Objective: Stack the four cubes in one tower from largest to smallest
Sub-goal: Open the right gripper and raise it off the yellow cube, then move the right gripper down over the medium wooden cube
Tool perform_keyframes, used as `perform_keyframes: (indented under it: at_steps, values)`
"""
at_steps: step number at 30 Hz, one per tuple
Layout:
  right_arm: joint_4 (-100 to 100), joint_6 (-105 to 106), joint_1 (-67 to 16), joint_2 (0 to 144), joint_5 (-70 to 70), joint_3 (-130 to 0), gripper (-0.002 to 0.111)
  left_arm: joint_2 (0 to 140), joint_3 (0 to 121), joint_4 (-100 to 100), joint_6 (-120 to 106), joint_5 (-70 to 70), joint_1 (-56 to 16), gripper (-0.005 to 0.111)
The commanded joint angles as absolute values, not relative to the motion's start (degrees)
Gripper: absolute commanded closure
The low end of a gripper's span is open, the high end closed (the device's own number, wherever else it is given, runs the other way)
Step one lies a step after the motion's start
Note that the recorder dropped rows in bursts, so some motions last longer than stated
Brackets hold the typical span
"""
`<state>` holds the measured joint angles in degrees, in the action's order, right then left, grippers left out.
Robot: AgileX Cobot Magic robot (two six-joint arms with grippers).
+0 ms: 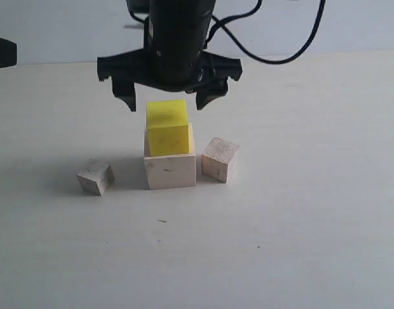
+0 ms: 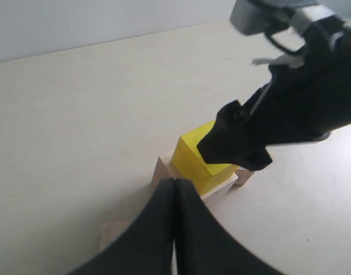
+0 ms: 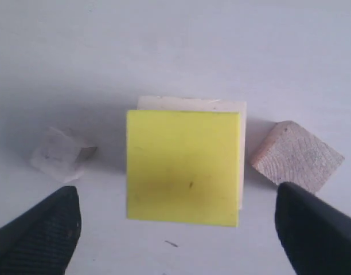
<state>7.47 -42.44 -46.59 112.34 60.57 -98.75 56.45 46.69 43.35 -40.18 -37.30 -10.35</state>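
Observation:
A bright yellow cube (image 1: 168, 129) rests on the large pale wooden cube (image 1: 170, 170), set slightly toward the front and askew. The medium bare-wood cube (image 1: 220, 159) stands just right of that pair on the table. The small one (image 1: 95, 177) lies apart to the left. My right gripper (image 1: 167, 104) hangs open just above the yellow cube (image 3: 184, 166), one finger off each side, touching nothing. The right wrist view shows the pale cube's edge (image 3: 192, 103) peeking out behind, the medium cube (image 3: 296, 157) and the small cube (image 3: 62, 152). My left gripper (image 2: 174, 182) is shut and empty, short of the yellow cube (image 2: 192, 157).
The cubes sit on a pale matte table (image 1: 300, 244) with a light wall behind. A dark arm part (image 1: 0, 51) shows at the exterior view's left edge. A black cable (image 1: 281, 58) loops from the right arm.

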Motion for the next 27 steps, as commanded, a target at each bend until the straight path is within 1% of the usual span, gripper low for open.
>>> perform_keyframes:
  at_steps: [1, 7, 18, 23, 27]
  values:
    - [6.4, -35.92, -46.64, 107.92, 61.92, -100.7, 0.022, 56.09, 46.63, 44.11, -40.15, -36.53, -10.79, 0.107]
    - [13.23, -28.01, -46.19, 103.55, 69.96, -103.25, 0.022, 56.09, 46.63, 44.11, -40.15, -36.73, -10.79, 0.107]
    - [15.59, -9.35, -46.19, 100.89, 69.96, -103.29, 0.022, 56.09, 46.63, 44.11, -40.15, -36.73, -10.79, 0.107]
    - [16.65, -4.15, -45.75, 100.89, 69.96, -103.29, 0.03, 56.09, 46.63, 44.11, -40.15, -36.87, -10.79, 0.107]
    - [16.38, -1.06, -43.84, 100.89, 69.96, -103.29, 0.043, 56.09, 46.63, 44.11, -40.15, -37.34, -10.79, 0.107]
